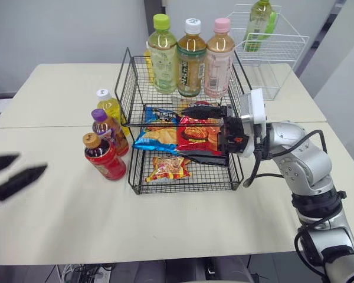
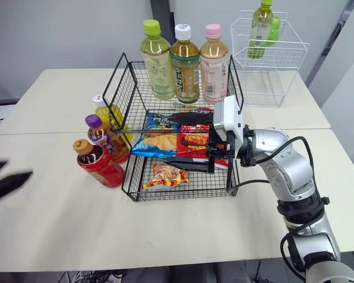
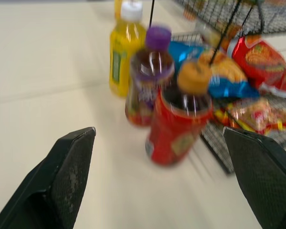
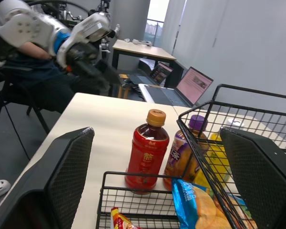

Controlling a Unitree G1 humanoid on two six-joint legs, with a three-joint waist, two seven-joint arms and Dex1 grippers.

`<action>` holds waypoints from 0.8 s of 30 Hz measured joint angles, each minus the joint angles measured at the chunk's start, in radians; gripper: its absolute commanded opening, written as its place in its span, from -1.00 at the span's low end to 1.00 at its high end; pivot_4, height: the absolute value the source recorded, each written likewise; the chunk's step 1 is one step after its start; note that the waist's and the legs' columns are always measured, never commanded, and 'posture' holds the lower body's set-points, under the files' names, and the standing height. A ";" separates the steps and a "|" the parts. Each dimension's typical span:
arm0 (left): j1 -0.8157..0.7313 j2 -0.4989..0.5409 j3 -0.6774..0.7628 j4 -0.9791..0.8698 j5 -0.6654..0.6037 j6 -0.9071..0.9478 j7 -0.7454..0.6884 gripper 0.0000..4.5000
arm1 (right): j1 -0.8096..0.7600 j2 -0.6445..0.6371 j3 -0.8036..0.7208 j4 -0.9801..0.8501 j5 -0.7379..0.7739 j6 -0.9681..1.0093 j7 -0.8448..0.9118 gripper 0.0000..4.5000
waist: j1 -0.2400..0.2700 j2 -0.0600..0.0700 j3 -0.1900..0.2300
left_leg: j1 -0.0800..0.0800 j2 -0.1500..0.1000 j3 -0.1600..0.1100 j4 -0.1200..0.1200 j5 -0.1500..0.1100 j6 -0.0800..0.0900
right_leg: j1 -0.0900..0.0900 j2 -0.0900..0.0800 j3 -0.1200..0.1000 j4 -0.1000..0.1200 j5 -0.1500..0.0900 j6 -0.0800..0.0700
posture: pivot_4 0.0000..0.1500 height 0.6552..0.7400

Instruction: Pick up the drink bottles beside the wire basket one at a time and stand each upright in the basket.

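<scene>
I see a blue chip bag point(image 1: 158, 135) touching a red snack bag point(image 1: 198, 135), and a white rack point(image 1: 275, 39) on the counter point(image 1: 59, 94).

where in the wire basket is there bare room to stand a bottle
Bare basket mesh at the near right corner, beside the small snack packet, near the right gripper. The far end is crowded by three bottles, the middle by chip bags.

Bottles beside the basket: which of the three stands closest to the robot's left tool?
The red bottle with the orange cap: it fronts the row, nearest the left tool. The purple-capped bottle and yellow bottle stand behind it.
</scene>
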 measured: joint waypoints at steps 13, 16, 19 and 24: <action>-0.084 -0.103 -0.143 -0.140 -0.126 -0.172 0.296 0.98 | -0.004 0.000 0.028 0.008 -0.015 -0.004 0.032 1.00 | 0.020 0.003 0.000 | 0.014 0.000 0.001 -0.002 -0.001 -0.001 | 0.013 0.001 0.001 0.000 -0.002 0.002 | 1.00 1.00; -0.187 -0.128 -0.291 -0.136 -0.113 -0.231 0.412 0.98 | 0.005 0.002 0.028 -0.004 -0.025 -0.005 0.000 1.00 | 0.022 0.001 -0.001 | 0.013 0.000 0.000 -0.002 -0.001 -0.001 | 0.012 0.002 0.001 -0.001 -0.002 0.002 | 1.00 1.00; -0.266 -0.139 -0.415 -0.115 -0.077 -0.285 0.496 0.98 | 0.025 -0.002 0.023 -0.029 -0.031 -0.004 -0.029 1.00 | 0.022 0.002 0.000 | 0.013 0.000 0.000 -0.002 -0.001 -0.001 | 0.013 0.002 0.001 -0.001 -0.002 0.003 | 1.00 1.00; -0.357 -0.204 -0.663 -0.047 0.037 -0.376 0.630 0.98 | 0.048 -0.008 0.021 -0.078 -0.035 0.002 -0.077 1.00 | 0.021 0.002 -0.001 | 0.013 -0.001 0.001 -0.002 -0.001 -0.001 | 0.013 0.002 0.002 -0.001 -0.001 0.003 | 1.00 1.00</action>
